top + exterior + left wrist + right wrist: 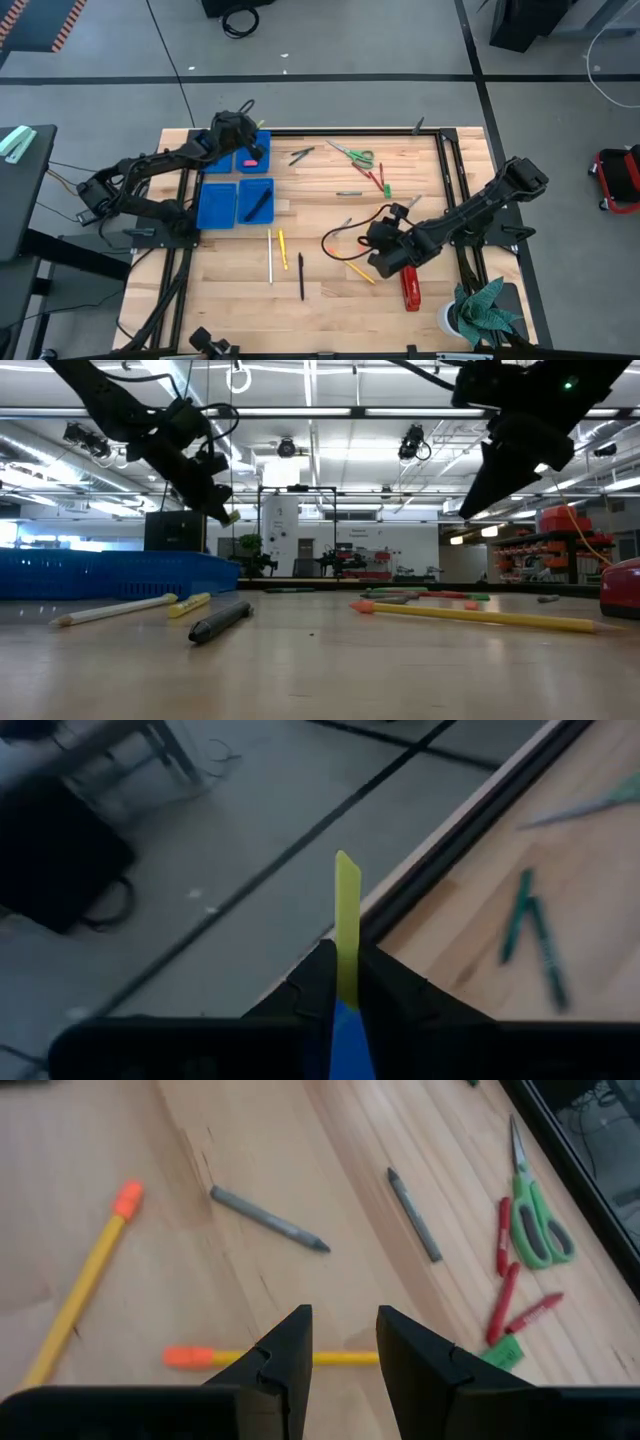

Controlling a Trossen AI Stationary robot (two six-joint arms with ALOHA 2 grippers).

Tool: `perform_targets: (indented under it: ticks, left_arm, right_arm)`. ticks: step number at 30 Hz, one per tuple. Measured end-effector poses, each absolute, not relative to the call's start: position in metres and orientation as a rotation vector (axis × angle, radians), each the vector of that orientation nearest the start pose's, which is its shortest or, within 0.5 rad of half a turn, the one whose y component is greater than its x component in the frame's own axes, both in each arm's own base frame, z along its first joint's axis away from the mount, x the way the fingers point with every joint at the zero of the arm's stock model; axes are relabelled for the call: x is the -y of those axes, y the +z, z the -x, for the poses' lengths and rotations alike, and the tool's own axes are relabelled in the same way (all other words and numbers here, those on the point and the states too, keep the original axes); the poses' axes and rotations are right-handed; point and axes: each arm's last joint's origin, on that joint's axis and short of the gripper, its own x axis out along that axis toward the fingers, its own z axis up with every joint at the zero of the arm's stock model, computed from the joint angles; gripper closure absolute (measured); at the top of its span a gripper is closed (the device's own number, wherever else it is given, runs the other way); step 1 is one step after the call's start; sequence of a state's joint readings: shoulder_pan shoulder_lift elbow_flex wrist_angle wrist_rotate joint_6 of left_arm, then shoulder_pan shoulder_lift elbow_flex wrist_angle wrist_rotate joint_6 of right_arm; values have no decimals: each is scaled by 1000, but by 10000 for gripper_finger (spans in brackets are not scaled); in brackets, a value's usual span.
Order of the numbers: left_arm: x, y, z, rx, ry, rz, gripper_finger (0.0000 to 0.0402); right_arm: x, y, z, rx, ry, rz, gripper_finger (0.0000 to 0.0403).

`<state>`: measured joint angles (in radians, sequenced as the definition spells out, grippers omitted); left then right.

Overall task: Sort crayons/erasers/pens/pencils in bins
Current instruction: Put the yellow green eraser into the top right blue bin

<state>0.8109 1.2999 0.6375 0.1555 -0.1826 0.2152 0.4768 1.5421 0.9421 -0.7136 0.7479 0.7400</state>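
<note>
the left pincer (345, 982) pinches a yellow eraser (346, 915) up over the blue bins (219, 203) so it can drop it in, while the right pincer (345, 1342) waits with its fingers apart above the pencils (275, 1357) lying on the desk (330, 310).

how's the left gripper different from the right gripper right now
The left gripper is shut on a yellow piece, held above the far blue bins; the right gripper is open and holds nothing. The left gripper is over the table's far left corner, the right gripper over the orange-tipped yellow pencils near the red stapler. Both are dark two-finger grippers raised off the table.
</note>
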Motion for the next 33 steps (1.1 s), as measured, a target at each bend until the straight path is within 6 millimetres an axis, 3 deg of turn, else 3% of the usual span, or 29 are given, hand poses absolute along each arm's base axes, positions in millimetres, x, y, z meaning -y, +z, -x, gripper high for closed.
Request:
perform_targets:
  ticks: [7, 15, 25, 33]
  left_arm:
    - [-192, 203, -177, -585, 839, 110, 355]
    - [-187, 197, -170, -768, 839, 254, 346]
    - [-182, 192, -169, -814, 753, 318, 359]
    - [-185, 180, -171, -875, 746, 327, 346]
  right_arm:
    - [-109, 193, -254, -886, -544, 87, 283]
    - [-109, 193, -254, -886, -543, 87, 283]
    - [-109, 193, -254, -887, -542, 87, 283]
    - [-109, 194, -255, -885, -542, 86, 283]
